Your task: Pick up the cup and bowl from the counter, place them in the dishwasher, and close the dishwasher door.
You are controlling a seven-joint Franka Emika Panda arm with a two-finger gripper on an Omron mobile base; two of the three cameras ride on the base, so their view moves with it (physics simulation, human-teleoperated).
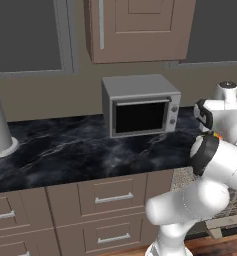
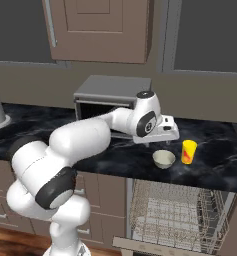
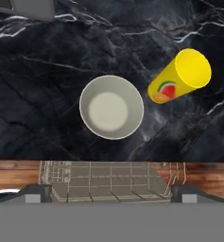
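Fingers (image 3: 111, 194) spread wide and empty hang over one bowl (image 3: 111, 107) and one cup (image 3: 181, 75) on the counter (image 3: 38, 94).

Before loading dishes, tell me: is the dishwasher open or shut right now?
Open. The dishwasher shows its grey wire racks exposed below the counter.

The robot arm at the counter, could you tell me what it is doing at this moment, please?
The gripper hangs over the black counter in front of the microwave, just above the bowl and the yellow cup. Both stand on the counter, side by side and apart, and nothing is held. Below them the dishwasher is open, its wire rack showing. The jaws are wide open.
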